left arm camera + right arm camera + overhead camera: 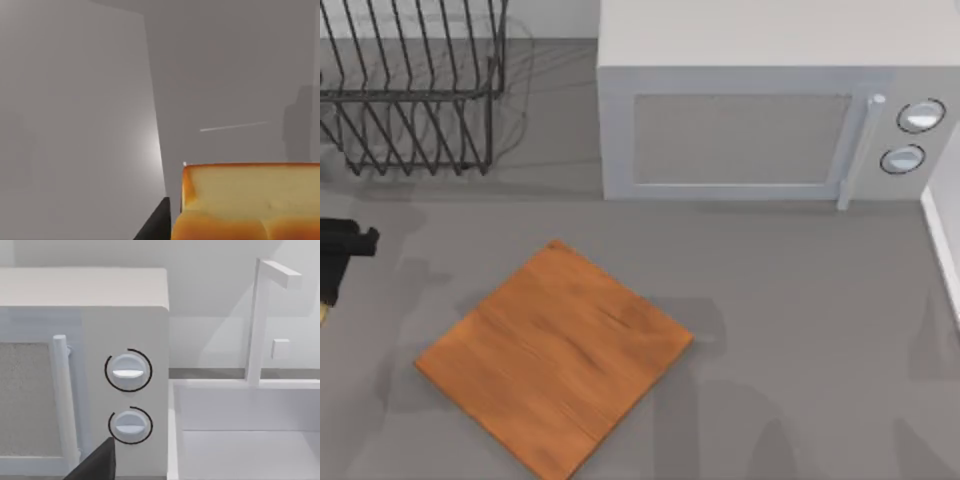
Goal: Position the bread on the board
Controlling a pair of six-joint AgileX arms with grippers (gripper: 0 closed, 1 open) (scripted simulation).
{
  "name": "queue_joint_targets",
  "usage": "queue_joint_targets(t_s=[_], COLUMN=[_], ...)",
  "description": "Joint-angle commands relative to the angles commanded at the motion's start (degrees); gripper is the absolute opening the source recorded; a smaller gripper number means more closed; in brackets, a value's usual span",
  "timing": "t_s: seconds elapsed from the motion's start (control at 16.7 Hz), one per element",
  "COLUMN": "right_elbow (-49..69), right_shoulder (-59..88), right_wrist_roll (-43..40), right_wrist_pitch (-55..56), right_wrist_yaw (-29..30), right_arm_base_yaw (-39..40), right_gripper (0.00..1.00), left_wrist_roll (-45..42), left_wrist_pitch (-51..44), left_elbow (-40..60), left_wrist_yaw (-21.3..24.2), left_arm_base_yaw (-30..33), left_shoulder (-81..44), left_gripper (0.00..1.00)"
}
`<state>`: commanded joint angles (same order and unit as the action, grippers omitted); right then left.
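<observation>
Step in hand, judged: bread (250,200) to be carried from the far left edge over to the board (555,355) and set down on it.

Doing it well: approach to be made from the left, w/ enough height to clear the board's thin edge. Loaf to be lowered flat near the board's centre, not on a corner; the board sits rotated like a diamond, so the corners are the risky spots. Release only once the base is resting on the wood. The loaf is much smaller than the board, so margin is ample if centred.

Pose: left arm's dark tool (345,245) is seen at the top view's far left edge, mid-height, well apart from the board. In the left wrist view the bread is close under the camera, golden crust w/ paler side, and one dark finger tip (155,225) is just beside its edge. Probably held, but grip can't be confirmed: contact is not shown, so whether the tool is wide, narrow or holding can't be told.

Right arm: parked. Its wrist view looks at the microwave (82,370) dials and a white sink (245,430); a dark finger tip (97,465) is seen at the frame edge, state can't be told.

Board is bare, nothing on it yet. A dish rack (410,85) stands at the back left, off the likely carry path.
</observation>
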<state>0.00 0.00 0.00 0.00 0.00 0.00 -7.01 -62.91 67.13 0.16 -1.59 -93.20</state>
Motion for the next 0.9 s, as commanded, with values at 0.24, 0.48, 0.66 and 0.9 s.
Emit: queue_joint_targets(t_s=[0.24, 0.48, 0.66, 0.9], right_elbow=[0.00, 0.00, 0.00, 0.00], right_shoulder=[0.00, 0.00, 0.00, 0.00], right_wrist_roll=[0.00, 0.00, 0.00, 0.00], right_wrist_pitch=[0.00, 0.00, 0.00, 0.00], right_wrist_yaw=[0.00, 0.00, 0.00, 0.00], right_arm_base_yaw=[0.00, 0.00, 0.00, 0.00], right_gripper=[1.00, 1.00, 1.00, 1.00], left_wrist_roll=[10.64, 26.90, 36.02, 39.72], left_wrist_pitch=[0.32, 1.19, 2.37, 3.25], left_elbow=[3.73, 7.65, 9.99, 10.93], left_wrist_yaw=[-0.22, -0.38, -0.60, -0.77], left_arm_base_yaw=[10.16, 23.78, 32.25, 35.88], left_shoulder=[-4.90, -10.59, -13.41, -14.35], left_gripper=[0.00, 0.00, 0.00, 0.00])
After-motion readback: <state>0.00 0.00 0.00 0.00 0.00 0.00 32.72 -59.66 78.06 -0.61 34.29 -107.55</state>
